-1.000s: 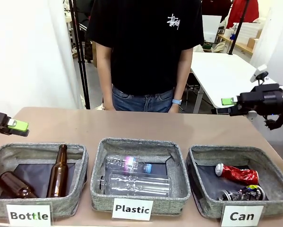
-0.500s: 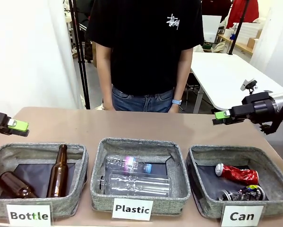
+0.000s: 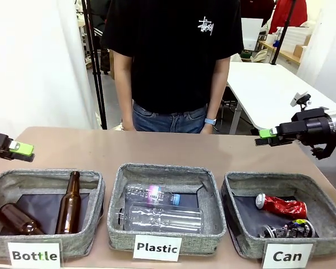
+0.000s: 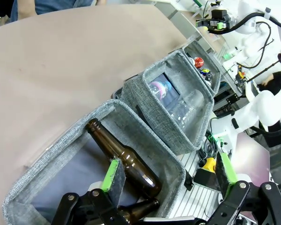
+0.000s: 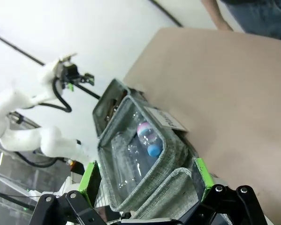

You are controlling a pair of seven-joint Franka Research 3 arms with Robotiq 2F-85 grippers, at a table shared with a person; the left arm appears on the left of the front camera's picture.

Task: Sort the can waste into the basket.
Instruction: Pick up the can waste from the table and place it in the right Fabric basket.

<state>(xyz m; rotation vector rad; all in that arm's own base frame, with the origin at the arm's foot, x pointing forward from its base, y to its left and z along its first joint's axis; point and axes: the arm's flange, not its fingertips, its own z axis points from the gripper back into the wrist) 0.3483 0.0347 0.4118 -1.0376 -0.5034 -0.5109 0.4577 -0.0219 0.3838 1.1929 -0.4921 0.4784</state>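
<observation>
White labels reading "Bottle", "Plastic" and "Can" on the fronts of three grey bins; an illegible white script logo on a black T-shirt.

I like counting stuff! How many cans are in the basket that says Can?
2. The red can lies toward the back of the Can basket; the dark can lies nearer its front label. Nothing else shows there.

Brown matte tabletop — three grey fabric bins in a row along near edge: "Bottle", "Plastic", "Can".
</observation>
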